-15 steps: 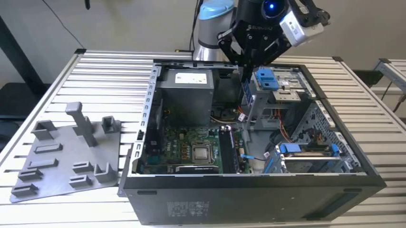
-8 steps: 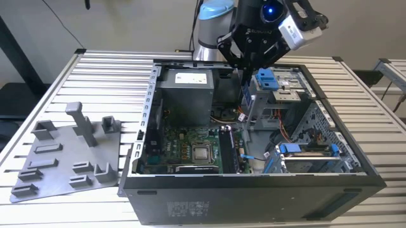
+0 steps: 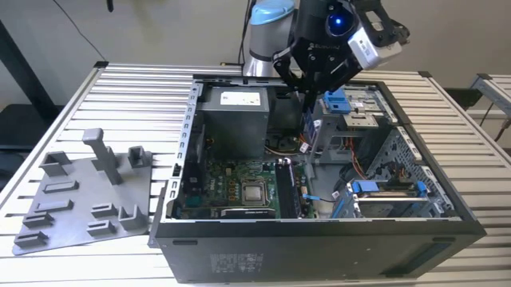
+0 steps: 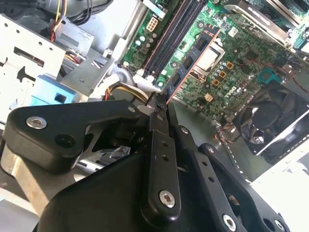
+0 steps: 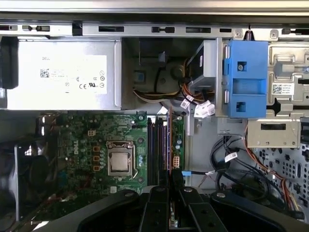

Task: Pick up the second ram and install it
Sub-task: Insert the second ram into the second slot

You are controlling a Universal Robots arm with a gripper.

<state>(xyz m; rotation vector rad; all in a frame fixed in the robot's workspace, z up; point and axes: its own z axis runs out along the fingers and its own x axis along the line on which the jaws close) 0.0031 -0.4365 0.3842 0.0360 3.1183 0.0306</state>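
My gripper hangs over the open computer case, shut on the top end of the second ram. The dark stick points down toward the green motherboard. In the second wrist view the ram runs out from the fingertips with its chips showing, above the board and beside the long black slots. In the first wrist view the ram is edge-on, a thin line next to the slots, with my gripper around its near end.
A grey power supply fills the case's far corner. A blue drive bracket and cables lie on the exterior view's right. The processor sits on the board, and a black fan is beside the board at the case's end wall. A grey fixture plate lies outside on the left.
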